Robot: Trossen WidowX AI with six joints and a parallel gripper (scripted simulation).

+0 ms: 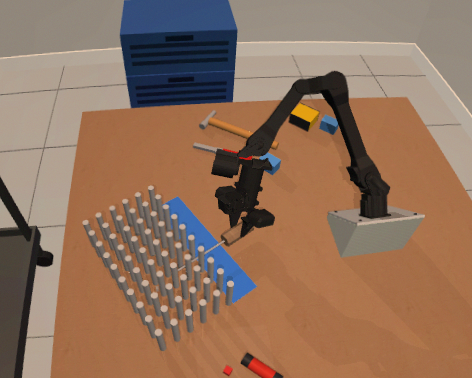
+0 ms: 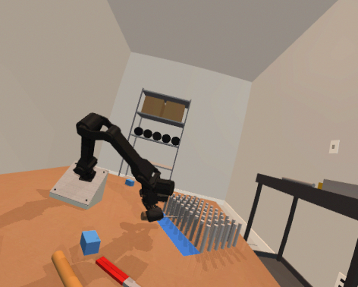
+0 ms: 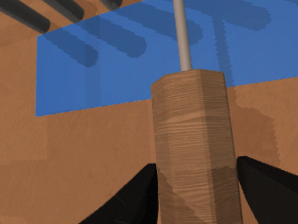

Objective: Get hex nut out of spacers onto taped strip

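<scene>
- Wood-handled hook tool (image 1: 235,234) was gripped in the hand (image 1: 243,223), jaws closed on the faceted handle; wrist view showed the handle (image 3: 194,145) filling centre frame with a dark finger (image 3: 265,187) on either side.
- Thin metal shaft (image 3: 183,37) ran from the handle toward the top of the wrist frame, over the blue taped strip (image 3: 100,75).
- In the top view, the shaft (image 1: 211,248) crossed the strip (image 1: 239,280) and reached in among the grey spacers (image 1: 154,255) at centre-left; its tip could not be made out.
- Hex nut: not discernible in any view, so its position could not be told.
- Spacers all stood upright in rows on the brown surface (image 1: 334,310).
- Hammer (image 1: 224,126) and a red-handled tool (image 1: 215,148) lay in the upper middle, near blue cubes (image 1: 328,124) and a yellow block (image 1: 304,116).
- Red-and-black cylinder (image 1: 260,367) lay at the bottom edge.
</scene>
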